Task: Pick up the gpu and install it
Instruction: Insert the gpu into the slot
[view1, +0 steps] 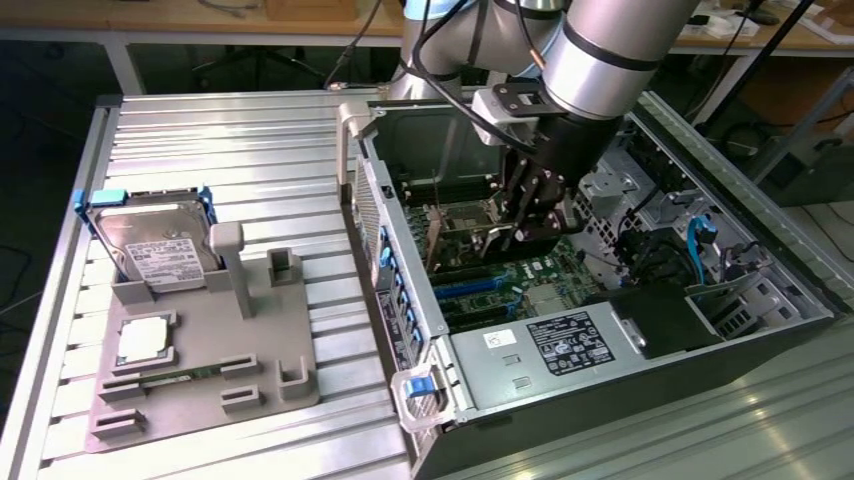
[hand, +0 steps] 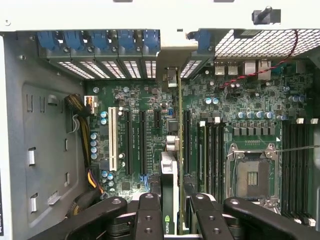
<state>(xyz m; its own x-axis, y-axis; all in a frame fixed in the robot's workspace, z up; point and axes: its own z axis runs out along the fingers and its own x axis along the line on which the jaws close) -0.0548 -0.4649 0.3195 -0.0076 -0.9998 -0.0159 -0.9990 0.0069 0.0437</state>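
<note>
Exterior view, left to right: hard drive (view1: 158, 250) stood in a grey fixture plate (view1: 200, 385), well off to the side of the gripper (view1: 531, 228), with a cpu (view1: 144, 341) and a memory stick (view1: 174, 378) lying on the same plate. Open PC case (view1: 747, 330) sat further toward the exterior view's right, and the arm reached down into it.

Gripper was narrowed and holding the gpu (view1: 470, 238), edge-on, card upright between the pads. In the wrist view the gpu (hand: 171, 170) ran straight out from between the fingers (hand: 148, 212) toward the rear slot brackets (hand: 100, 42), its silver end bracket (hand: 172, 70) up near those brackets. Card hung over the motherboard (hand: 240, 100), lined up roughly with a black expansion slot (hand: 186, 142) just beside it; whether the edge connector touched the slot could not be told. White slot (hand: 112, 140) lay off to one side of the pincer, cpu socket (hand: 252, 175) off to the other.

Handling judgement: gpu looked light, thin and stiff, but fragile; bare board, exposed components and edge contacts. Smooth faces might slip if pinched loosely. Best hold seemed the top edge of the board near mid-length, as gripped here, clear of the connector edge and bracket. Tilt while seating would risk bending the card or scraping the slot.
</note>
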